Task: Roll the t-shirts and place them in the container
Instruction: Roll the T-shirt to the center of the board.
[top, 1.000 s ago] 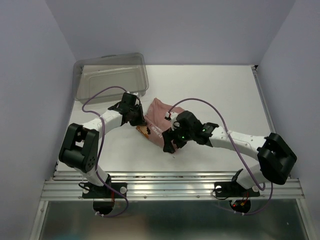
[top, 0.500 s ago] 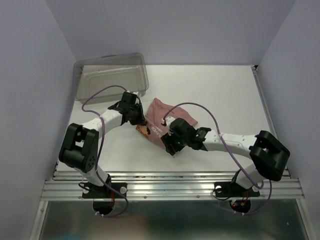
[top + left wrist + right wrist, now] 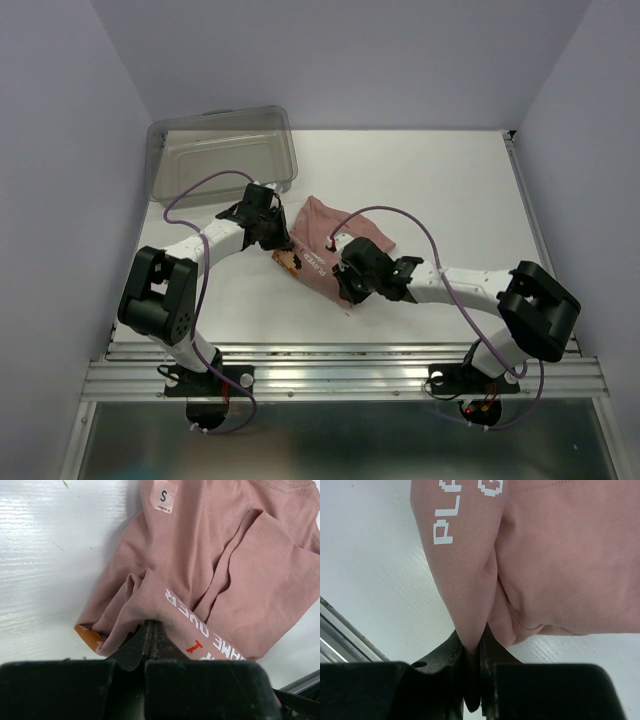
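Note:
The dusty-pink t-shirt (image 3: 345, 222) lies folded in the middle of the white table, its white lettering showing along the near-left fold. My left gripper (image 3: 283, 243) sits at the shirt's left corner. In the left wrist view the t-shirt (image 3: 215, 555) bunches up at that gripper (image 3: 151, 628), whose jaws are shut on a fold beside an orange patch (image 3: 88, 634). My right gripper (image 3: 346, 292) is at the shirt's near corner. In the right wrist view a ridge of the t-shirt (image 3: 560, 555) runs down between the jaws of that gripper (image 3: 480, 644), pinched tight.
A clear grey plastic bin (image 3: 222, 150) stands at the back left of the table. An aluminium rail (image 3: 350, 365) runs along the near edge, and its corner shows as the rail (image 3: 340, 635) in the right wrist view. A white size label (image 3: 163, 495) is stuck on the shirt's body.
My right gripper has dropped onto the shirt's near corner and closed from wide open onto a fold of it. The left gripper has stayed where it was, shut.

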`<state>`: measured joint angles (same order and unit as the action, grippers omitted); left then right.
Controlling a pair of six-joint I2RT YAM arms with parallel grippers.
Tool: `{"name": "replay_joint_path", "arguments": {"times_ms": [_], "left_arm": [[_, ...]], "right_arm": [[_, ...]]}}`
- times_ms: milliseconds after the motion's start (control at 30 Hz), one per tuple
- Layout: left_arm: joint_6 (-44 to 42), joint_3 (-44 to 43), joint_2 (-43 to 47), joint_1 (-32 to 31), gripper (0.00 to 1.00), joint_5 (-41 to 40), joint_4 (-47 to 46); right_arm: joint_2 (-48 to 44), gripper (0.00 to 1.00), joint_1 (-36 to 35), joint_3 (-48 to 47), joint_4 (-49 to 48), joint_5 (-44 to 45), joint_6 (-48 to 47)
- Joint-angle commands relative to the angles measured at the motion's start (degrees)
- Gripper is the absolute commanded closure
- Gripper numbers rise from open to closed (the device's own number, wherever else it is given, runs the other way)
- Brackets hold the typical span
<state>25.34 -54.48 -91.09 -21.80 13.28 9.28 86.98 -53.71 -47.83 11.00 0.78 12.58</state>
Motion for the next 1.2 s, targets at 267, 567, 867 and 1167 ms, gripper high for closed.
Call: {"name": "replay_joint_path", "arguments": {"times_ms": [267, 567, 867, 1167], "left_arm": [[-1.09, -2.47, 0.83, -0.26, 1.0, -0.27, 0.39], [-1.44, -2.91, 0.65, -0.26, 1.0, 0.43, 0.56], [-1.96, -3.53, 4.33, -0.96, 1.0, 0.78, 2.5], [-3.98, -3.09, 6.28, -7.81, 1.0, 3.15, 4.7]], "right_arm": [[-1.2, 0.99, 7.82, 0.63, -2.66, -24.3, 4.2], [3.36, 0.99, 17.85, 0.38, -2.39, -40.83, 5.09], [13.65, 0.98, 22.07, -3.32, -0.28, -47.88, 4.91], [18.75, 0.95, 23.83, -4.81, 0.24, -52.45, 4.65]]}}
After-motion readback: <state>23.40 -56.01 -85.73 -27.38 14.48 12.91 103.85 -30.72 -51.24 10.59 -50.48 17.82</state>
